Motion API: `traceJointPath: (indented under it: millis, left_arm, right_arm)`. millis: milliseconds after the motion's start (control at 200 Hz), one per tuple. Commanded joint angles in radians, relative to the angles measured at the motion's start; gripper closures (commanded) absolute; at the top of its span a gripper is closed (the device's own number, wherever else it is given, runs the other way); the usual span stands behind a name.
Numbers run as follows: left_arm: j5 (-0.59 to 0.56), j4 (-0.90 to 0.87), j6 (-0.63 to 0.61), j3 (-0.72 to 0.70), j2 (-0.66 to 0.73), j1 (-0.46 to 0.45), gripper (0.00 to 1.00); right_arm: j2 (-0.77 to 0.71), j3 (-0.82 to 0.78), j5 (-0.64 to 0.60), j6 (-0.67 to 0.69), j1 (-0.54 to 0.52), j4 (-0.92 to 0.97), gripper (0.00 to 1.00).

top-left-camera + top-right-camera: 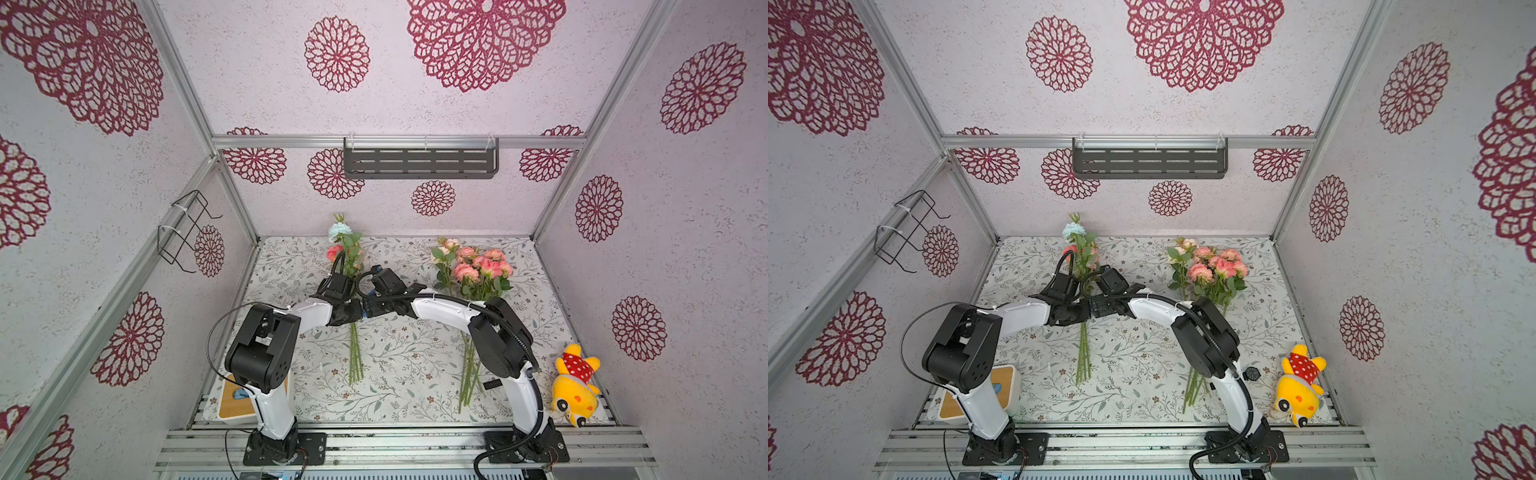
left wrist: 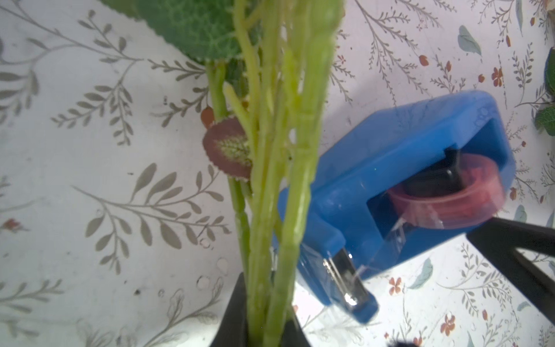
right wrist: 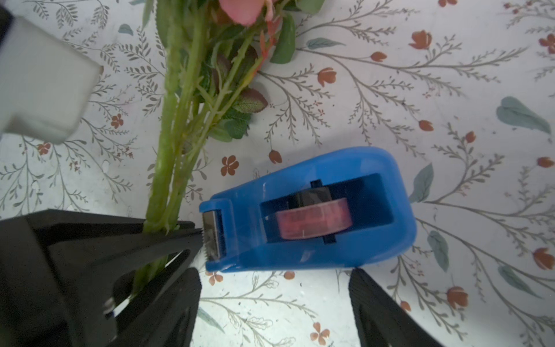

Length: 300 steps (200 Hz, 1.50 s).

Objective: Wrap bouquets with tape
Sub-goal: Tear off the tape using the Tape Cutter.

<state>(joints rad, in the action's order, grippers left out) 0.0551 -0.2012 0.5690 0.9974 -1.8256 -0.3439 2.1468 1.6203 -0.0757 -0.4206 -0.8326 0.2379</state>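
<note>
Left gripper (image 2: 265, 312): pinching the bouquet (image 3: 168, 168) stems
Tape (image 3: 312, 163): on the table (image 3: 450, 75), long axis crosswise to stems, cutter beside them
Right gripper (image 3: 274, 288): jaws spread, tape just ahead; nearer arm

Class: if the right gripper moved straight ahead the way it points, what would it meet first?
Probably the tape dispenser, lying just ahead of the open right gripper.

Left arm (image 1: 309, 312) and right arm (image 1: 440, 309) arch inward, wrists nearly meeting!
Left claw (image 2: 265, 315) pinches the bouquet (image 2: 270, 180) stems; right claw (image 3: 274, 288) spread wide just beside.
</note>
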Motion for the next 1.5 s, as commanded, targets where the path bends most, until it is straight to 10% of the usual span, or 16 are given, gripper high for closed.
traceJointPath:
  millis: [0, 1496]
  left_arm:
    - [0.008, 0.031, -0.019, -0.014, 0.005, 0.009, 1.0]
    - [-0.043, 0.04, -0.056, -0.047, -0.066, 0.001, 1.0]
  right_arm:
    - [0.024, 0.048, -0.021, -0.014, -0.012, -0.001, 0.2]
    - [0.193, 0.079, -0.324, 0.204, -0.06, 0.118, 0.16]
